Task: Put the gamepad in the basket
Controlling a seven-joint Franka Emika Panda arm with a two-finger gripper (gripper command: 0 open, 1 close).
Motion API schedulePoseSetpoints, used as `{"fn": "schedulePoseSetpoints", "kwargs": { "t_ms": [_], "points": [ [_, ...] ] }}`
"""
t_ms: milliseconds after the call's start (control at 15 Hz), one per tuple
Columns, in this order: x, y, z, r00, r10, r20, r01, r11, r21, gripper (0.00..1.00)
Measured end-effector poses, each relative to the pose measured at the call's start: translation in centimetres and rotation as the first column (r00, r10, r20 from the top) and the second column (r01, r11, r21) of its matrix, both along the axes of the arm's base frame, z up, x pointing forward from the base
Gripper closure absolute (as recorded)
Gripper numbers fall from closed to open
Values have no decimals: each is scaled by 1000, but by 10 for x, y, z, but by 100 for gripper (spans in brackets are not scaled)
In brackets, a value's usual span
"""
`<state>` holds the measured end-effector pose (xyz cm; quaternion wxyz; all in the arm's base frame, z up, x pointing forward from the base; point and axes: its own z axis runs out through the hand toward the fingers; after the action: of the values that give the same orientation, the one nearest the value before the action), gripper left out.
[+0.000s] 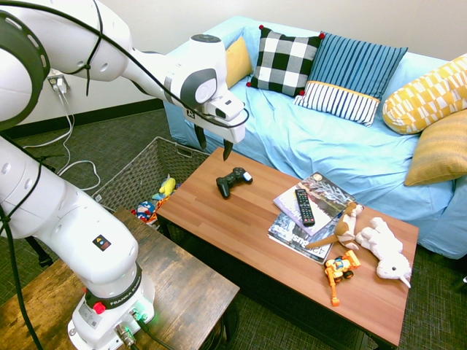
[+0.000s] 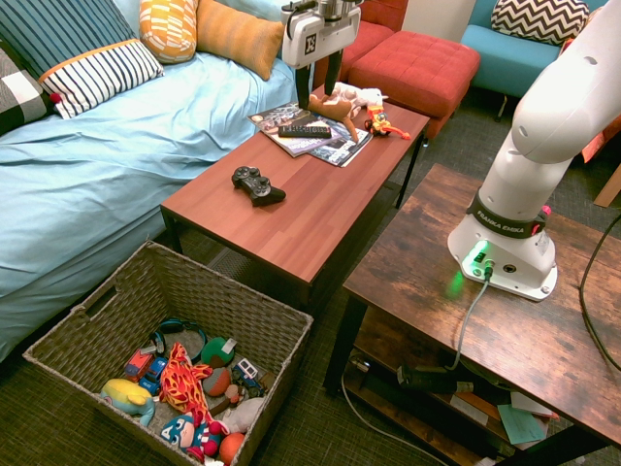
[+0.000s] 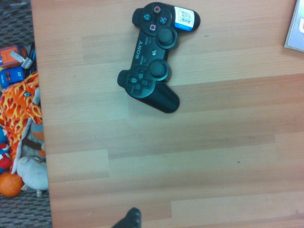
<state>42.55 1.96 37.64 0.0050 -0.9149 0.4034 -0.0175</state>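
Observation:
The black gamepad [image 1: 233, 180] [image 2: 257, 184] lies flat on the reddish wooden coffee table [image 1: 255, 248], near the end closest to the basket. It fills the upper middle of the wrist view [image 3: 154, 57], its white sticker at one end. My gripper [image 1: 214, 144] [image 2: 318, 85] hangs open above the table, well over the gamepad, with nothing between its fingers. The woven grey-brown basket [image 1: 130, 175] [image 2: 243, 301] stands on the floor just off that table end, with several colourful toys [image 2: 184, 383] in it.
At the table's other end lie magazines [image 1: 310, 211] with a slim black remote [image 1: 304, 206] on top, plush animals [image 1: 383, 248] and an orange toy vehicle [image 1: 339, 270]. A blue-covered sofa [image 1: 328, 146] with pillows runs along the far side.

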Motion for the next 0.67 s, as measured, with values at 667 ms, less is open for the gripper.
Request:
{"fn": "schedulePoseSetpoints", "kwargs": {
  "t_ms": [667],
  "points": [
    [42, 33, -57, 988, -155, 22, 155, 988, -9, 0]
  ]
}}
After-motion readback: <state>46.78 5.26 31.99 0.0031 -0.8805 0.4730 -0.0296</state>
